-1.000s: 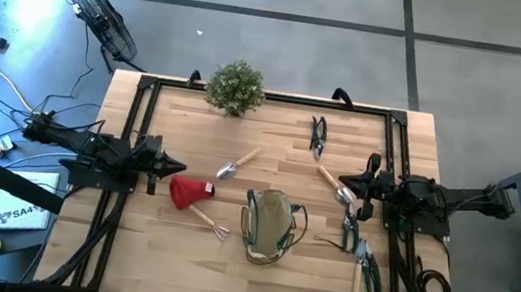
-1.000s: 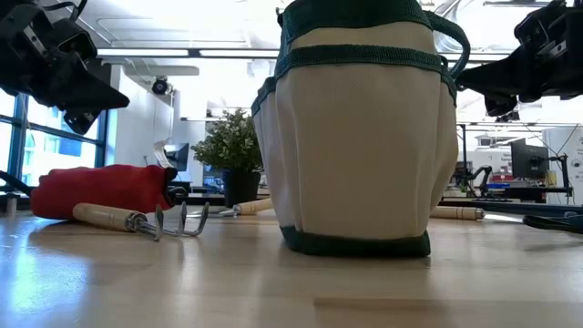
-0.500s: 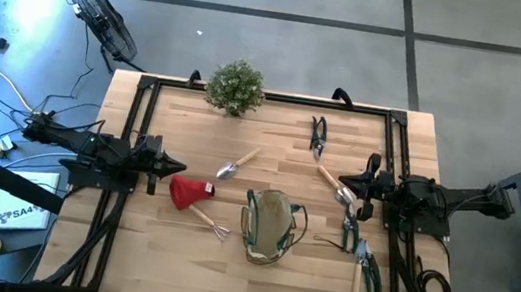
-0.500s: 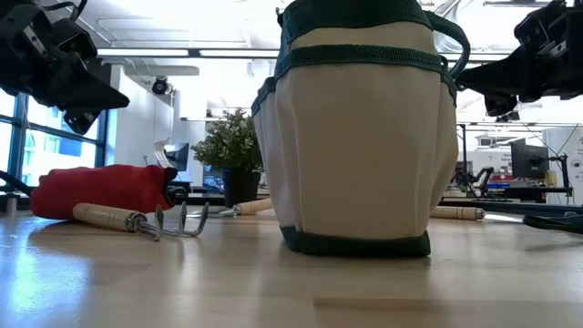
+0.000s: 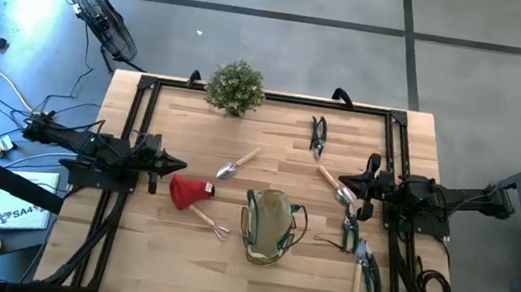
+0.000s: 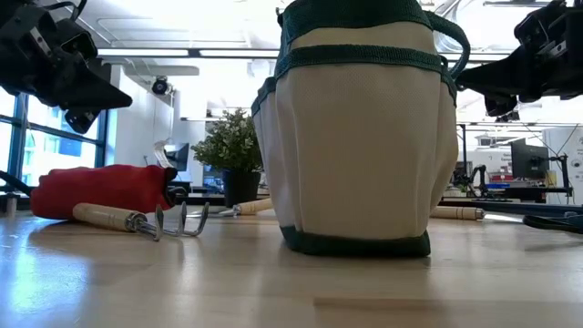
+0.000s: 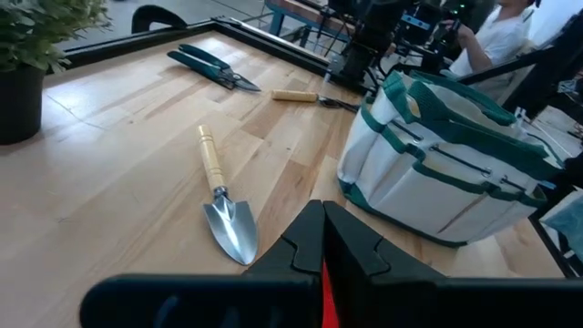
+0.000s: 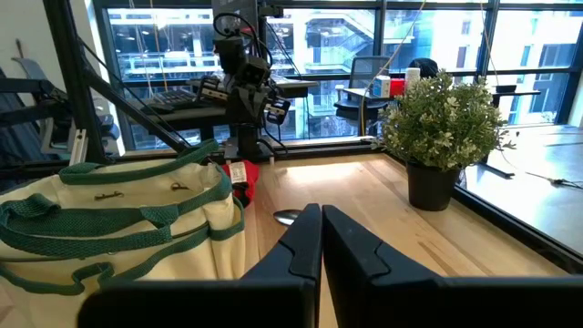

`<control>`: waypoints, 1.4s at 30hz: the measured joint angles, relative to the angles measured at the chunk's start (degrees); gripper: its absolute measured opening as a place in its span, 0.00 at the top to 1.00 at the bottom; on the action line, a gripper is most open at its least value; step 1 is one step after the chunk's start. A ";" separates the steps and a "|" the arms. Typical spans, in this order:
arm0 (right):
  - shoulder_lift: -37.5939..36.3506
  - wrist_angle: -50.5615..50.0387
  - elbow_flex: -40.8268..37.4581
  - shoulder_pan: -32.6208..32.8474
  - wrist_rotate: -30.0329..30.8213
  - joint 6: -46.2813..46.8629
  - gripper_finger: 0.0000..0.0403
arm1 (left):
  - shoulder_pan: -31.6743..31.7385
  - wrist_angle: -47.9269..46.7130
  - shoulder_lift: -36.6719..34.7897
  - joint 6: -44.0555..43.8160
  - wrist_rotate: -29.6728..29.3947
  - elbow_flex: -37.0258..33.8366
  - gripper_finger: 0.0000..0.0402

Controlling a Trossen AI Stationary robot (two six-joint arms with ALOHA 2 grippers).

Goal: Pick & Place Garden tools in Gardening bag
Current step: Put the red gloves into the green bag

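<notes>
The gardening bag (image 5: 268, 226), green and tan, stands upright on its base near the table's near middle. A red cone-shaped piece (image 5: 190, 190) and a wooden-handled rake (image 5: 207, 221) lie left of it. A trowel (image 5: 236, 164) lies beyond it, a second trowel (image 5: 334, 184) at the right. Dark snips (image 5: 318, 136) lie at the far right, green-handled pruners (image 5: 363, 252) at the near right. My left gripper (image 5: 177, 165) is shut and empty, just left of the red piece. My right gripper (image 5: 344, 184) is shut and empty above the second trowel.
A potted plant (image 5: 236, 86) stands at the table's far edge. A black frame (image 5: 267, 95) runs along the table's far and side edges. Bare wood lies between the tools. A person (image 7: 496, 32) sits beyond the table in the left wrist view.
</notes>
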 joint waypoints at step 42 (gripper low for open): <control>0.02 6.87 -0.01 -0.09 -1.31 4.65 0.96 | 0.00 3.16 0.82 6.29 -4.91 -0.09 0.91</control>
